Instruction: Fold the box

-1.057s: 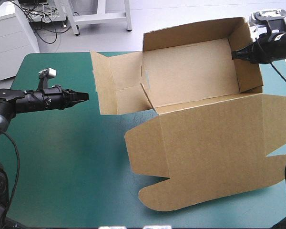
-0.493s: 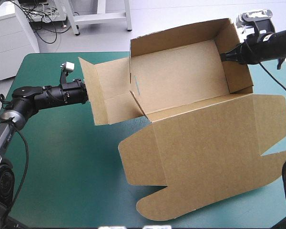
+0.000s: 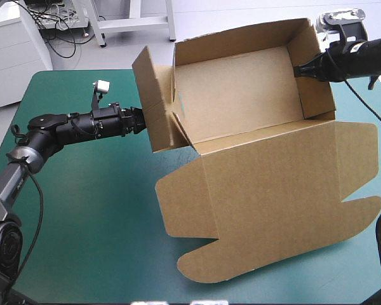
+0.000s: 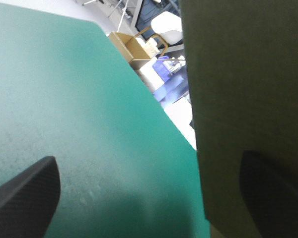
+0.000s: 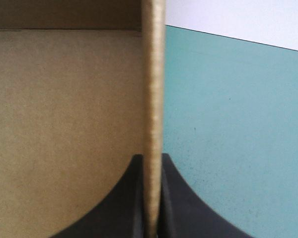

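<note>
1. High view: the brown box (image 3: pixel 241 95) is held up as an open tray over the far right of the teal-green surface (image 3: pixel 82 216), with its lid (image 3: pixel 273 197) hanging down toward the near edge. The left fingers (image 3: pixel 138 119) are at the outer face of the raised left flap (image 3: pixel 155 105); their spread cannot be told from here. The right fingers (image 3: pixel 298 70) are at the top of the right wall (image 3: pixel 317 76).
2. Left wrist view: the left fingers stand wide apart and hold nothing. One finger (image 4: pixel 25 198) is over bare surface and the other (image 4: pixel 270 193) is at the flap's board.
3. Right wrist view: the right fingers are all but closed on the wall's edge (image 5: pixel 153 99), one finger inside the tray and one outside it. The tray's floor lies on one side of the wall and the surface on the other.
</note>
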